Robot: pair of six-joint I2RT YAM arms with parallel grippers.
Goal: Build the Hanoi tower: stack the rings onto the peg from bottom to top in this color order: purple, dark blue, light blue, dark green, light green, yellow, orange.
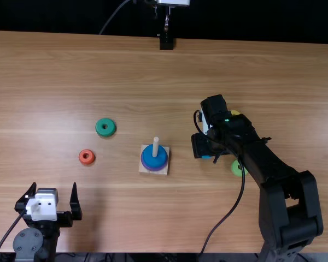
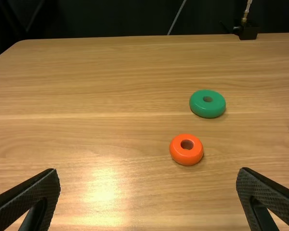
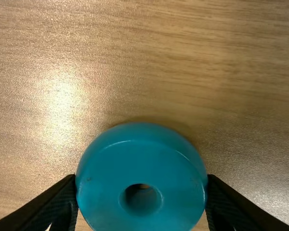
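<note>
With my right jaws gripping the light blue ring (image 3: 142, 161) to the right of the peg (image 1: 156, 145) and my left jaws spread, I expect it to handle light, stiff and slightly slippery (that gloss warns me), best pinched across its opposite sides.

Light wooden peg (image 1: 156, 146) upright on pale square base (image 1: 165, 170), mid-tabletop; I see purple ring (image 1: 153, 168) under dark blue ring (image 1: 160, 160). Left of it: dark green ring (image 1: 110, 132), then small orange ring (image 1: 87, 162) closer to near edge. My left gripper (image 1: 53, 186), fingers apart, near edge, left side. Right gripper (image 1: 203, 145) over light blue ring (image 1: 206, 157), right of peg. Yellow ring (image 1: 235, 112) toward far edge, light green ring (image 1: 236, 167) nearer, both partly hidden by right arm (image 1: 268, 159).
</note>
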